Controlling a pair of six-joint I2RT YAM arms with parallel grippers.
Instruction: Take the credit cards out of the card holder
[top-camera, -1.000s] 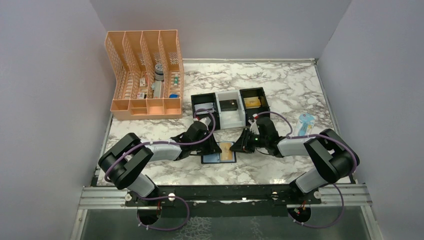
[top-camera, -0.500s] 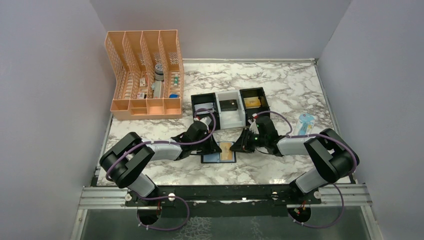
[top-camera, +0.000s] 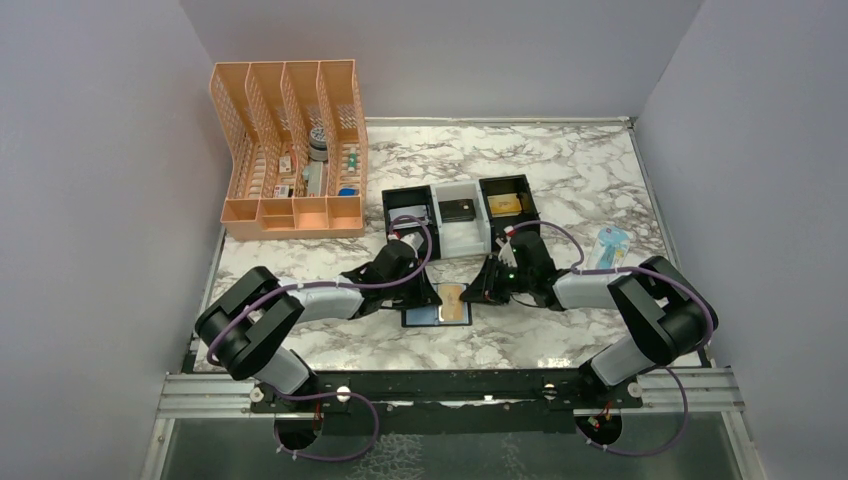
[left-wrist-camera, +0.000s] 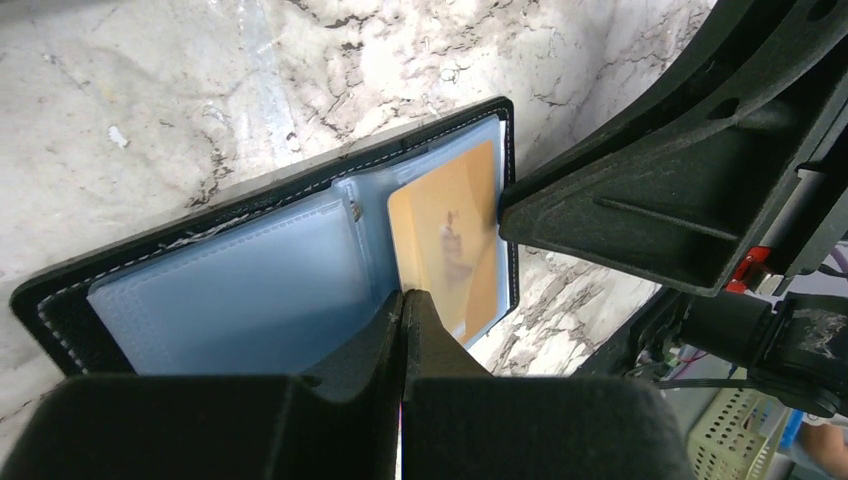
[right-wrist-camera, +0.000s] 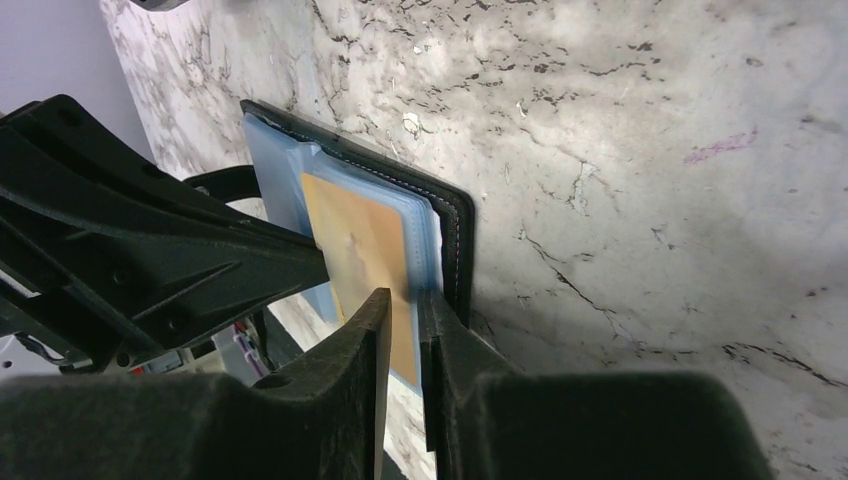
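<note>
The black card holder (top-camera: 425, 317) lies open on the marble table (top-camera: 580, 170), blue-grey clear sleeves facing up, 1 orange credit card (left-wrist-camera: 450, 240) showing. The left gripper (left-wrist-camera: 403, 298) has its jaws pressed together at the fold. The right gripper (right-wrist-camera: 402, 300) pinches the card's sleeved edge.

Lab test cell: plain grey walls (top-camera: 100, 200) enclose marble tabletop (top-camera: 580, 170), metal mounting rail (top-camera: 200, 395).

One card holder (left-wrist-camera: 230, 300); one orange card (left-wrist-camera: 450, 230); three trays (top-camera: 462, 241); one organiser (top-camera: 290, 214)
</note>
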